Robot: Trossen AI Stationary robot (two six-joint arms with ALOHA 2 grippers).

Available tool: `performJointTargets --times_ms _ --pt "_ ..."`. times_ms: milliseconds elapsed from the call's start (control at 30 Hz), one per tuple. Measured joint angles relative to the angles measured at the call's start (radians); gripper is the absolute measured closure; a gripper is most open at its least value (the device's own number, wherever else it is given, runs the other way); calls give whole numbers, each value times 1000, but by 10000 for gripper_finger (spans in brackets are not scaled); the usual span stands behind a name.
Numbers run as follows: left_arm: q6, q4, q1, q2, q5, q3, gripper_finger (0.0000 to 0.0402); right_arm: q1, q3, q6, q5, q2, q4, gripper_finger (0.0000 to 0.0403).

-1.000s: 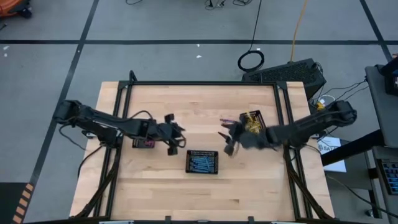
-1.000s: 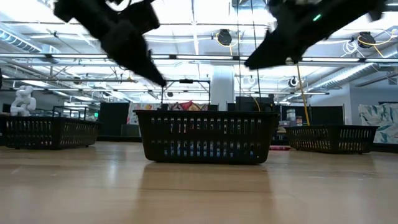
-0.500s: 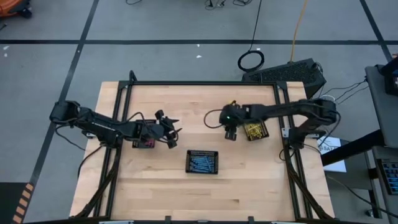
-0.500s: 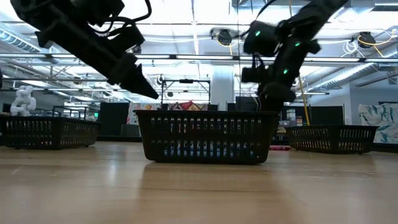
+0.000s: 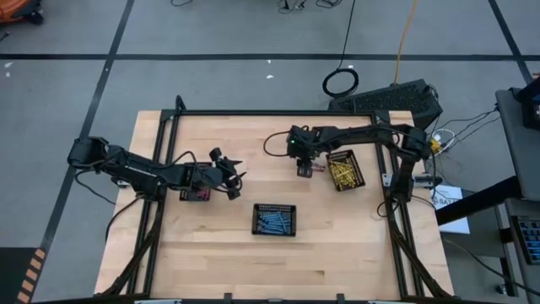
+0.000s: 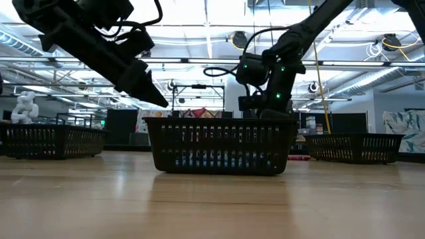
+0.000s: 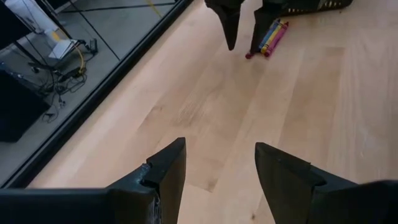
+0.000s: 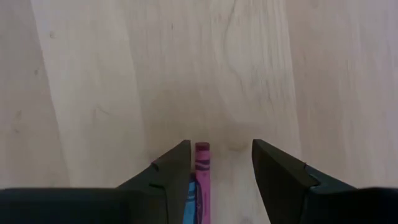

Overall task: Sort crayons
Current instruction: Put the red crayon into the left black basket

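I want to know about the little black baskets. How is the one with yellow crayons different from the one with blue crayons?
The yellow-crayon basket sits near the table's right side, turned at a slant; the blue-crayon basket sits in the middle, lying straight. The right gripper hangs, open, next to the yellow one; no gripper is by the blue one. Both are small, black and rectangular.

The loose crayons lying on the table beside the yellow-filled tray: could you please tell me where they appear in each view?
High view: crayons just under the right gripper, left of the yellow tray.
Low view: partly visible, a reddish-pink bit just right of the front basket.
Left wrist view: crayons upper centre, at the far gripper's tips.
Right wrist view: crayons between its own open fingers.
Shared landmark: the right gripper.
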Motion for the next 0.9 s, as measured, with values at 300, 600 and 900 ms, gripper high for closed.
performJointTargets --times_ms 300,600,900 --pt "0 0 0 0 2 0 206 -7 1 -14 2 7 -26 306" --pt "-3 -1 -1 0 2 0 206 -15 5 -56 6 59 -6 397" --pt "-34 -48 -7 -4 3 0 206 -17 -27 -39 -40 -53 332 401"
